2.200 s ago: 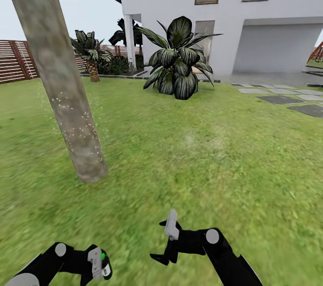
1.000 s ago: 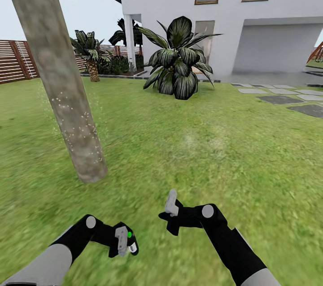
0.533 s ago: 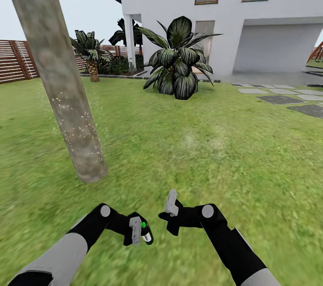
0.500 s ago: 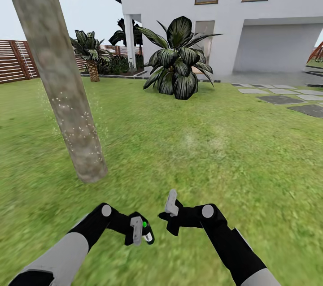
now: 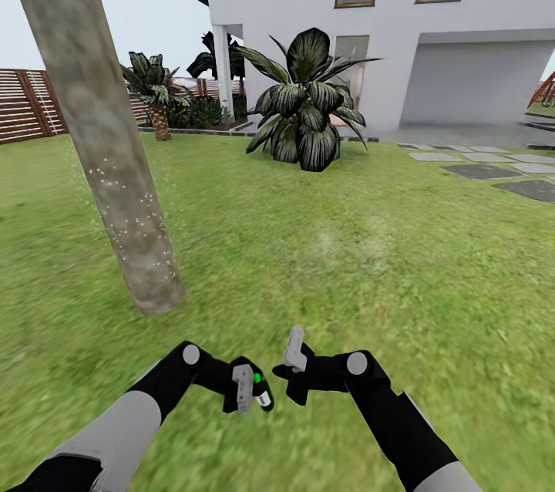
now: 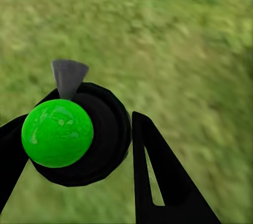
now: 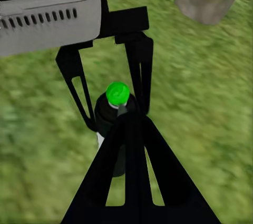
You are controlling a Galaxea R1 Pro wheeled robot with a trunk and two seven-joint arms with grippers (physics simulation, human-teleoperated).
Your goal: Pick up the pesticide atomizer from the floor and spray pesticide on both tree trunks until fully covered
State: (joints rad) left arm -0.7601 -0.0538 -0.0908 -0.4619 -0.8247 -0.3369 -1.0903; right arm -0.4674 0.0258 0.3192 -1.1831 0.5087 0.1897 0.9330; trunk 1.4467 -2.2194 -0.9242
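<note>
The left gripper (image 5: 248, 393) holds the pesticide atomizer (image 5: 260, 392) low over the grass, jaws closed on its dark body below the green cap (image 6: 57, 133). It looks small, rigid and light; gripping mid-body seems sound. The right gripper (image 5: 295, 357), just beside it, seems empty; its jaws' state I cannot tell.

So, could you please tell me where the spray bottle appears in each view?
Head view: spray bottle low centre, in the left gripper.
Left wrist view: green-topped, between the jaws.
Right wrist view: centre, upright.
Shared landmark: its green cap.
</note>
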